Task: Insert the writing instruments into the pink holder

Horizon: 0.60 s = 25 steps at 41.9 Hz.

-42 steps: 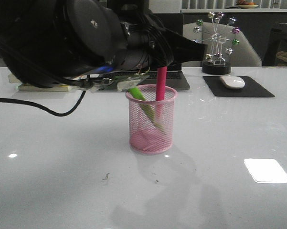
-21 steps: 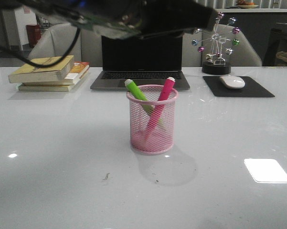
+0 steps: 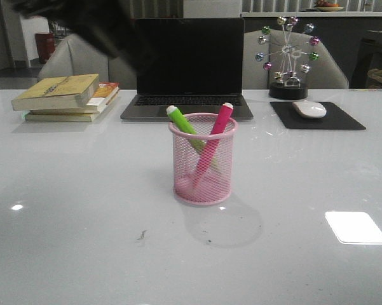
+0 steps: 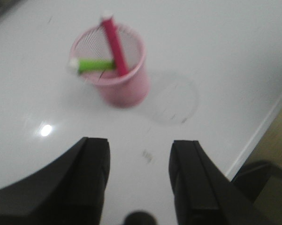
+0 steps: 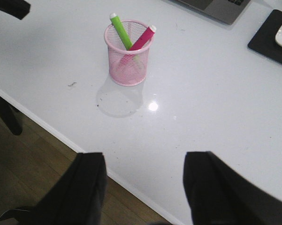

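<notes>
The pink holder stands upright mid-table. Inside it lean the lime green marker and the magenta marker, crossed, pale caps above the rim. All three show again from the wrists: holder, green marker, magenta marker. My left gripper is open and empty, raised above the table, well clear of the cup. Open and empty too, my right gripper hovers over the table's near edge. In the front view only a dark blur of the left arm shows.
Behind the cup sit a laptop, stacked books at back left, a mouse on a black pad and a bead ornament at back right. The table's near edge drops to a wooden floor.
The left arm let go of the magenta marker, which now leans in the cup, and has pulled up and away to the upper left, almost out of the front view.
</notes>
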Tool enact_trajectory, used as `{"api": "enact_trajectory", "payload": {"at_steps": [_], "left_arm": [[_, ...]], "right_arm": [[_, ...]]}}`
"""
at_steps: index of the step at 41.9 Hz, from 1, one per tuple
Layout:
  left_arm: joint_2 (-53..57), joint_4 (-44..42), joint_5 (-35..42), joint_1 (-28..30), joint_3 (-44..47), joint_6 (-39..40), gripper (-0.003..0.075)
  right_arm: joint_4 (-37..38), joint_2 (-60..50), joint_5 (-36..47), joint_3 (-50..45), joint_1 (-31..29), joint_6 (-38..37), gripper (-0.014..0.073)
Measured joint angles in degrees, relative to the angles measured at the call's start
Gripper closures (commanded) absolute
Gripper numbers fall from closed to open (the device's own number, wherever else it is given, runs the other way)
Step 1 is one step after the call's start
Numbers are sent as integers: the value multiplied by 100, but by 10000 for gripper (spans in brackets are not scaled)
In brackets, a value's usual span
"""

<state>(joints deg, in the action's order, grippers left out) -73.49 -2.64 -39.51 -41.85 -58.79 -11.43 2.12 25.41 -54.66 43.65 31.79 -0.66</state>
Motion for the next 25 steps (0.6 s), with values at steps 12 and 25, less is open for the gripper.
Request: {"api": "enact_trajectory", "payload": {"at_steps": [12,25], "left_arm": [[1238,-1162,-517,13,579,1590,346],[2874,-961,-294,13,1569,1742,347]], "right_arm": [[0,0,0,0,0,0,117],[0,0,0,0,0,0,117]]}}
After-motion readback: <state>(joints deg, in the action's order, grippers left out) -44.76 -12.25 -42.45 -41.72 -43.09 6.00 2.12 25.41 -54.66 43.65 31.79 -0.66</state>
